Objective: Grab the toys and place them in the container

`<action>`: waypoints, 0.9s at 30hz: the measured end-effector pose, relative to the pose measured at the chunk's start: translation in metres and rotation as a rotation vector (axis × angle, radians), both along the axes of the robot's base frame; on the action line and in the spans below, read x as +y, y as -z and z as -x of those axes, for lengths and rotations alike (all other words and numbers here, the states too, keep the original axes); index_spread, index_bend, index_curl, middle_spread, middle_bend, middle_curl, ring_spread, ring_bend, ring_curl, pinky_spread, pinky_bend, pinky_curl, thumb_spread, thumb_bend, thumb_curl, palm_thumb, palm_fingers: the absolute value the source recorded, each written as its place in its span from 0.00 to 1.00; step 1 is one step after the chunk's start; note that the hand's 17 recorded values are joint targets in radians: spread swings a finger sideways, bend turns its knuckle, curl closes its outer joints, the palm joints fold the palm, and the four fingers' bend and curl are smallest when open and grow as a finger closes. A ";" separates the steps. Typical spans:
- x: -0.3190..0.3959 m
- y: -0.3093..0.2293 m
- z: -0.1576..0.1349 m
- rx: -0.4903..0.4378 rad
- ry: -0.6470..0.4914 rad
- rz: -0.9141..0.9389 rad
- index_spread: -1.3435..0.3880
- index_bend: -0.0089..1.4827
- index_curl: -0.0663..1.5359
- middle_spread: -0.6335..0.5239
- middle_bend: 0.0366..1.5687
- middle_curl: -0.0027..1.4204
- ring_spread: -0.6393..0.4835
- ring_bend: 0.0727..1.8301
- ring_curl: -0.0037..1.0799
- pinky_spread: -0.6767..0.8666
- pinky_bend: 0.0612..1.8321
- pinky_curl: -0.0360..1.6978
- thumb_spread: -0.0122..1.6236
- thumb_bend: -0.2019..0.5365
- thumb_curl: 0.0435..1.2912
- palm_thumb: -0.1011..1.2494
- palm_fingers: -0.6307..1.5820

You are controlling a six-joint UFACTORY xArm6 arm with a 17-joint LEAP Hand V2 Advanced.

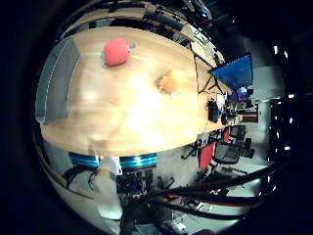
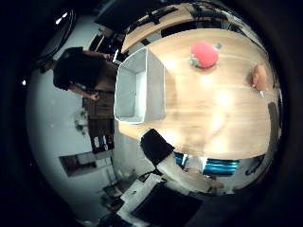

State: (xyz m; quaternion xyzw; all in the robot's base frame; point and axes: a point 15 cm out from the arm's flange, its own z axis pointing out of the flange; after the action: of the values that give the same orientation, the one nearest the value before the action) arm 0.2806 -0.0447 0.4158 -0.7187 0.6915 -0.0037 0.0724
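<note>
A grey fabric container (image 2: 139, 87) stands open at one end of the wooden tabletop (image 2: 213, 118), its long side running along that short edge; what shows of its inside looks empty. Next comes a red plush toy (image 2: 204, 54) with a bit of green at its side, lying on the bare wood near the far long edge, well apart from the container. Further along the same surface lies an orange plush toy (image 1: 172, 81), set toward the opposite end from the container and near that end's edge, well apart from the red one. Both toys rest on the wood and nothing touches them. The wide middle of the tabletop between the toys and the near long edge is bare. All of these things look small and far from the palm. Whether the hand is spread or curled cannot be told from these views.
</note>
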 end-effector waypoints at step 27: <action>-0.051 0.006 -0.016 -0.023 0.098 0.060 0.51 0.11 0.22 0.45 0.15 0.26 0.56 0.16 0.22 0.68 0.11 0.19 0.67 0.25 0.18 0.29 0.44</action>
State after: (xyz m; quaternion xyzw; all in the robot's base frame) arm 0.2962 -0.0954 0.4099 -0.6859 0.7244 -0.0363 0.0585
